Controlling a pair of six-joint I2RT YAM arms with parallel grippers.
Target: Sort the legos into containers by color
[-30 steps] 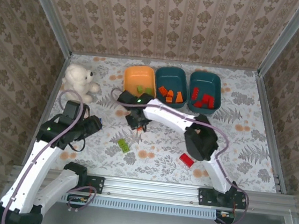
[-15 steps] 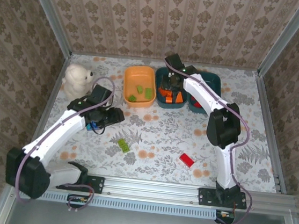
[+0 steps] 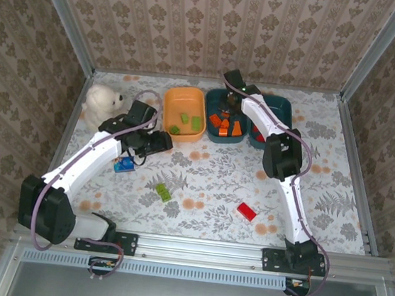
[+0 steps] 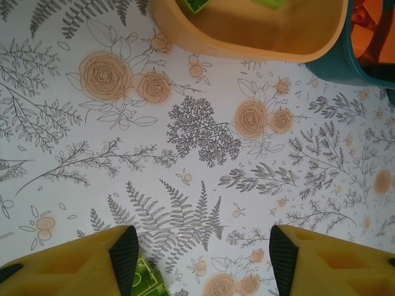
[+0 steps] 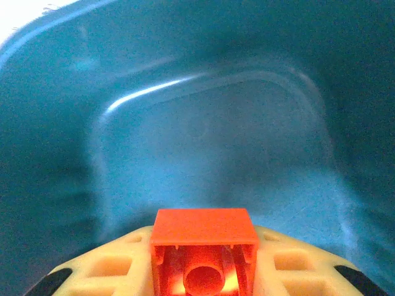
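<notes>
Floral cloth (image 3: 323, 176) covers the table, and patterned wallpaper stands on three sides.

The right gripper (image 3: 225, 108) hangs over the far end of the middle teal tray (image 3: 209, 129). In its wrist view the right gripper (image 5: 205, 271) is closed on an orange brick (image 5: 205, 229). The brick sits between the two yellow fingers, and the blue-green inside of the tray (image 5: 203, 123) lies under and ahead of it. More orange bricks (image 3: 227, 126) lie in this tray, on the side of the gripper toward the arm bases. To the right of this gripper is the right teal tray (image 3: 281, 113) with red bricks (image 3: 259, 133), partly hidden by the arm.

The left gripper (image 3: 156, 143) is over the cloth. In its wrist view the left gripper (image 4: 200, 246) has its fingers (image 4: 124, 251) well apart, with the cloth and part of a lime green brick between them. Ahead of it is the orange tray (image 4: 247, 43), with three lime green bricks (image 3: 195, 123) inside. Behind this gripper, toward the bases, a lime green brick (image 3: 163, 192) lies on the cloth, and a lime green brick (image 4: 147, 280) shows just beside one finger. A red brick (image 3: 247, 211) lies well apart, to its right. A blue-and-pink block (image 3: 124, 166) is near its left side, and a white teddy bear (image 3: 102, 105) sits farther left.
</notes>
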